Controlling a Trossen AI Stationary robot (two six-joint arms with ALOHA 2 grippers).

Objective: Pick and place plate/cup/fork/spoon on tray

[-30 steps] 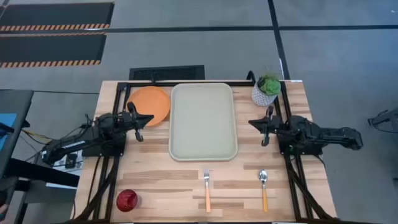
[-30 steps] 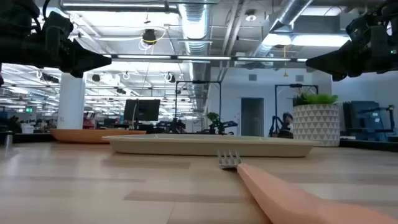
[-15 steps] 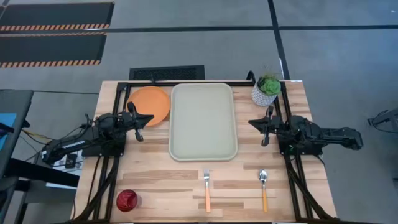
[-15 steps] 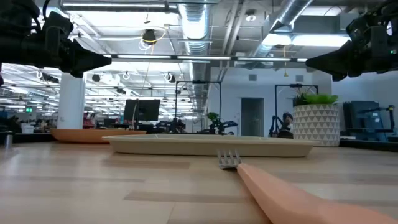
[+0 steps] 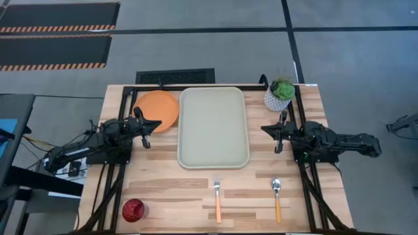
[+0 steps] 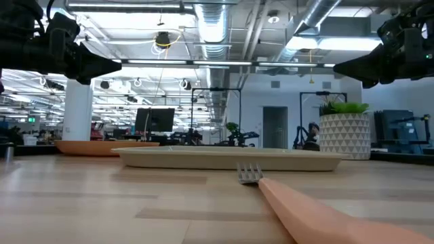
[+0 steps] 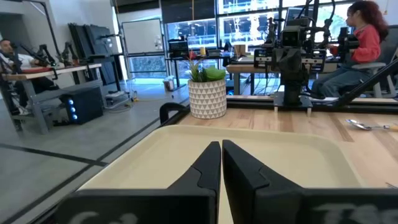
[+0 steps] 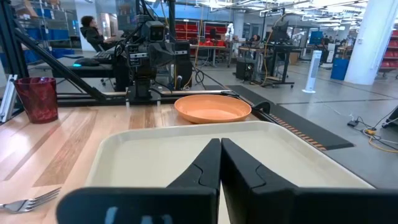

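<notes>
Fingers on both arms are pressed together; left should spread them, then slide under the round flat orange plate's rim beside the pale beige tray.

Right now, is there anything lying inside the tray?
No. The tray holds nothing: its whole pale floor shows from above, with no part covered. The plate, cup, fork and spoon all lie on the table outside it.

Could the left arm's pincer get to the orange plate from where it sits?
Probably yes. The left pincer hangs shut right beside the plate, at its near edge, with nothing between them. The plate lies alone on the table, left of the tray; the right pincer waits across the tray.
</notes>
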